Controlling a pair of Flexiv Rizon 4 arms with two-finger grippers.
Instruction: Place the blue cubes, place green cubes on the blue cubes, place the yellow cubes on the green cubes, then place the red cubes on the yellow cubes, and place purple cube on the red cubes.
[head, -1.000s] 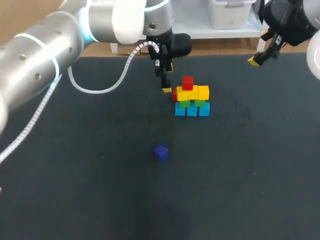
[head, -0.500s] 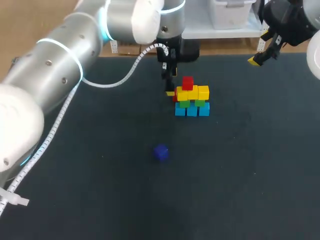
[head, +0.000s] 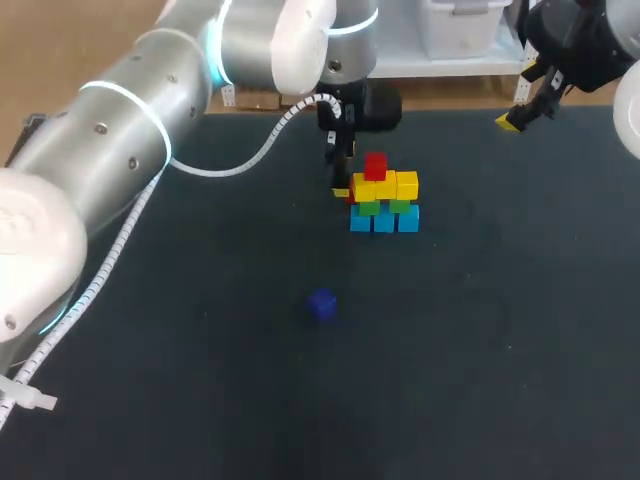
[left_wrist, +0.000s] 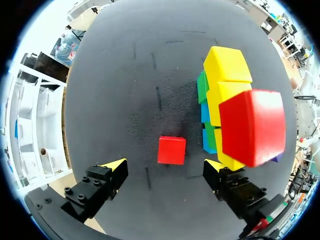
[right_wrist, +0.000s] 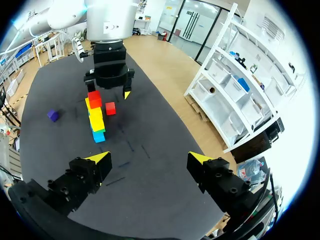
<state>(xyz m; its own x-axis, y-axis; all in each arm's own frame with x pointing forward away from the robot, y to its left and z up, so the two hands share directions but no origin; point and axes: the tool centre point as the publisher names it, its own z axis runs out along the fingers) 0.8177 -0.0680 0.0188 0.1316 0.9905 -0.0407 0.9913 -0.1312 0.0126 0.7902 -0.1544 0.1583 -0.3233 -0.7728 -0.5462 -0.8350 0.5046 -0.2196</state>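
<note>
Right now the left arm (head: 150, 110) reaches over the dark counter (head: 200, 380) to the far side of the cube stack. The left jaws stand spread above a loose red cube (left_wrist: 171, 150), which lies on the counter below the two yellow tips, touched by neither. That cube sits just beside the stack. The stack has three blue cubes (head: 383, 221) in a row at the bottom, two green cubes (head: 368, 207) on them, three yellow cubes (head: 385, 186) above, and a top red cube (head: 375, 166) (over the left and middle yellow ones). A purple cube (head: 321, 304) lies alone, well apart from the stack and nearer the robot. The right arm (head: 580, 45) hangs at the counter's far right corner, the right jaws spread and holding nothing.
</note>
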